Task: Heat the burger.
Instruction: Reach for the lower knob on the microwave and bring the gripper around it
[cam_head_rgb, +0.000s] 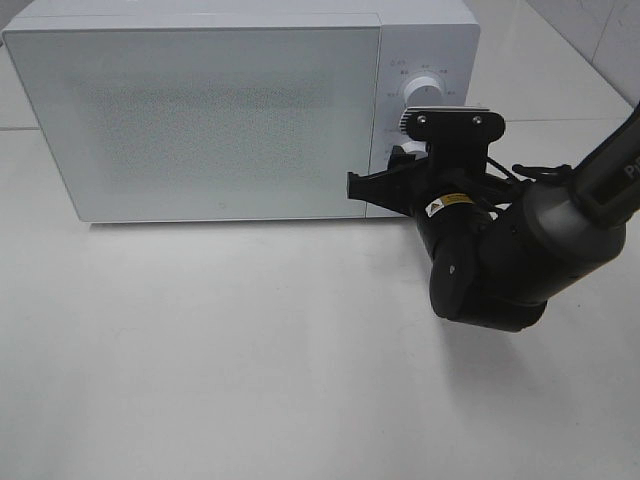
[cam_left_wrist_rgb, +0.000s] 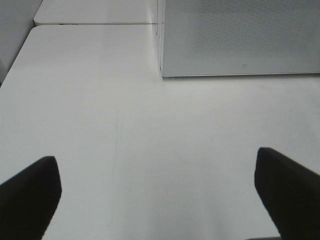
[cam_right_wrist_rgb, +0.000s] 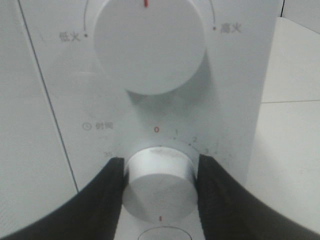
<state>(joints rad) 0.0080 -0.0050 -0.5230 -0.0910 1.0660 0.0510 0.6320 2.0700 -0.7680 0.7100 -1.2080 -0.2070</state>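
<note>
The burger is hidden; the white microwave (cam_head_rgb: 200, 110) has its door closed and the frosted glass shows nothing inside. My right gripper (cam_right_wrist_rgb: 159, 192) is shut on the lower timer knob (cam_right_wrist_rgb: 159, 182), one black finger (cam_right_wrist_rgb: 107, 200) on each side of it. From above, the right gripper (cam_head_rgb: 403, 160) presses against the control panel under the upper knob (cam_head_rgb: 422, 92). My left gripper (cam_left_wrist_rgb: 157, 200) stands open over bare white table, empty, with the microwave's front corner (cam_left_wrist_rgb: 162, 70) ahead of it.
The upper power knob (cam_right_wrist_rgb: 150, 42) sits just above the held one, its red mark pointing up. The right arm (cam_head_rgb: 500, 250) stretches over the table in front of the panel. A table seam (cam_left_wrist_rgb: 95, 23) runs behind the left side.
</note>
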